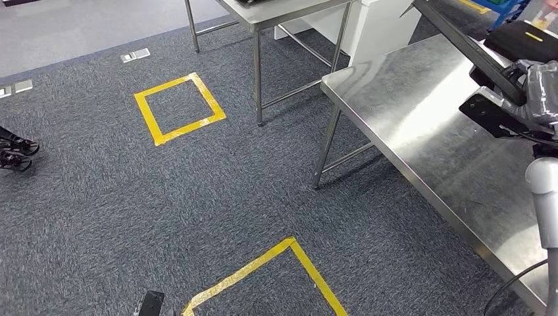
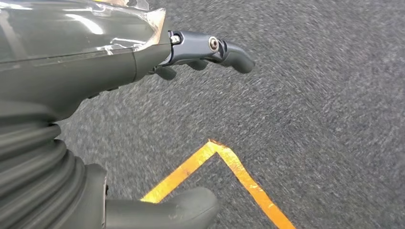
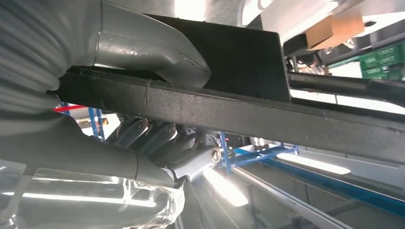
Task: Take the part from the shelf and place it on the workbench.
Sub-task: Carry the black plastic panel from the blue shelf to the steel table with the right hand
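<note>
The part is a long black metal bar (image 1: 460,45) with a black block (image 1: 520,38) beside my right hand. My right hand (image 1: 536,92) grips it at the right edge of the head view, holding it slanted above the stainless steel workbench (image 1: 421,112). In the right wrist view the bar (image 3: 267,117) runs across the picture, with my thumb (image 3: 143,47) over it and the darker fingers (image 3: 157,138) curled beneath. My left hand (image 2: 95,71) hangs over the grey carpet with its fingers (image 2: 215,50) and thumb (image 2: 176,210) apart, holding nothing.
A second steel table (image 1: 276,16) and a white cabinet (image 1: 381,26) stand behind the workbench. Yellow tape squares (image 1: 179,108) (image 1: 263,276) mark the carpet, and one corner of tape (image 2: 224,152) lies below my left hand. A dark object (image 1: 16,151) sits at the left edge.
</note>
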